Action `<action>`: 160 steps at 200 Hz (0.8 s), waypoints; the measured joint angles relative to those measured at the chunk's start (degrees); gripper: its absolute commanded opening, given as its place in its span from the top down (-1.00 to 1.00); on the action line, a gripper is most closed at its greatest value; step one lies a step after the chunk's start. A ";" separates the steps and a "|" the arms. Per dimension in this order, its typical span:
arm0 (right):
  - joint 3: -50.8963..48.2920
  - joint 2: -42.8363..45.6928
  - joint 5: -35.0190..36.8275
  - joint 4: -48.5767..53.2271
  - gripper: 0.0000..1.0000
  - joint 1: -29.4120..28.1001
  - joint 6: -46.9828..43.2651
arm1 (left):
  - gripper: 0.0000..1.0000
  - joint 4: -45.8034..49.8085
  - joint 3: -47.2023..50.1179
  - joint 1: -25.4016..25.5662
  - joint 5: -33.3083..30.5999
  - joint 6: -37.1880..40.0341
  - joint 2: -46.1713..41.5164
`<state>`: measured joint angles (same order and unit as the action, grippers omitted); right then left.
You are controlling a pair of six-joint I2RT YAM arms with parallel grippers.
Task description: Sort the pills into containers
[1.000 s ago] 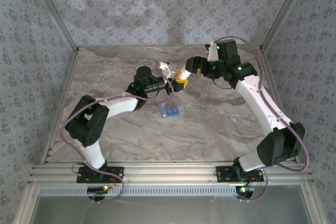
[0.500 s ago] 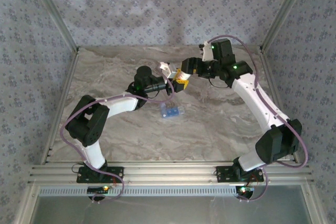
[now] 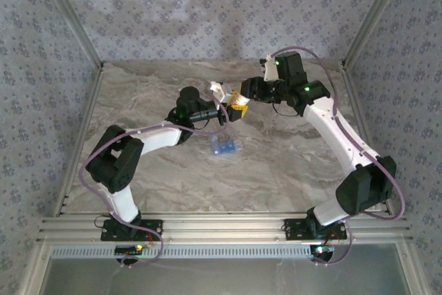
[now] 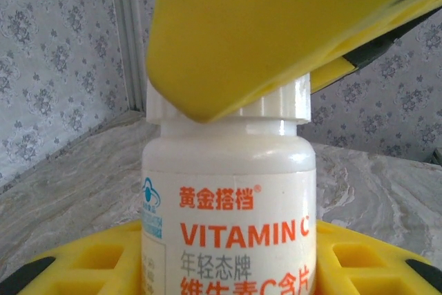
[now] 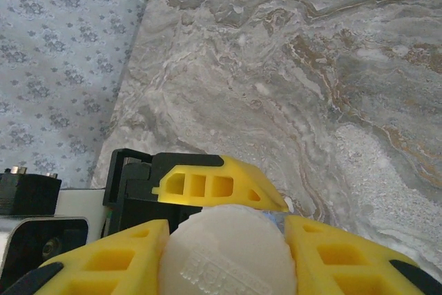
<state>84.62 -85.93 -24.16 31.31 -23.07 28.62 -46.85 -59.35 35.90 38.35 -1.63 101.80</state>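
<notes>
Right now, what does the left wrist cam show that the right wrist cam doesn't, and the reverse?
Left wrist only: the body of the white plastic bottle with its orange VITAMIN C label, clamped low between the yellow fingers of the left gripper.
Right wrist only: the top face of the round ridged white cap, gripped between the yellow fingers of the right gripper, and a black housing behind the left gripper's finger.
Both: the cap, one yellow finger of the other gripper, the grey marbled tabletop, the blue-grey patterned wall.

White bottle (image 4: 228, 164) – orange lettering, yellow fingers (image 5: 103, 260), blue pill box (image 3: 224, 146), grey-veined marble table (image 5: 345, 67), floral grey walls (image 5: 55, 32)
</notes>
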 measured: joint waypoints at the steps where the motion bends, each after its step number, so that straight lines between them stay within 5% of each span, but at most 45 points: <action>1: 0.00 0.00 0.07 -0.02 0.33 -0.02 0.04 | 1.00 0.02 0.00 -0.02 0.00 0.00 0.00; 38: -1.16 0.00 2.80 -2.01 0.35 -1.22 2.54 | 1.00 1.29 0.00 -0.50 0.20 -0.02 0.00; 53: -1.40 0.00 3.28 -2.12 0.35 -1.36 2.93 | 0.80 1.95 0.00 -0.52 0.20 0.00 0.00; 71: -1.55 0.00 3.72 -2.10 0.35 -1.46 3.06 | 0.37 2.78 0.00 -0.48 -0.13 0.02 -0.07; 86: -1.64 0.00 3.87 -1.97 0.36 -1.46 3.06 | -0.22 3.65 0.00 -0.26 -0.57 0.00 -0.35; 94: -1.68 0.00 4.09 -1.84 0.36 -1.46 3.13 | -0.30 4.31 0.00 -0.22 -1.62 0.28 -0.57; 98: -1.77 0.00 4.07 -1.77 0.36 -1.46 3.15 | -0.79 4.66 0.00 -0.15 -1.99 0.44 -0.74; 101: -1.81 0.00 4.11 -1.73 0.36 -1.46 3.17 | -0.94 4.92 0.00 -0.15 -2.16 0.42 -0.81; 160: -3.63 0.24 6.25 -1.18 0.36 -1.11 2.91 | -0.96 7.30 4.61 -0.15 -7.10 1.16 -6.25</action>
<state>80.99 -85.69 -17.91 30.13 -24.18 31.53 -39.55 -54.74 35.75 31.24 -0.47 95.55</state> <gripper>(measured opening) 0.397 0.981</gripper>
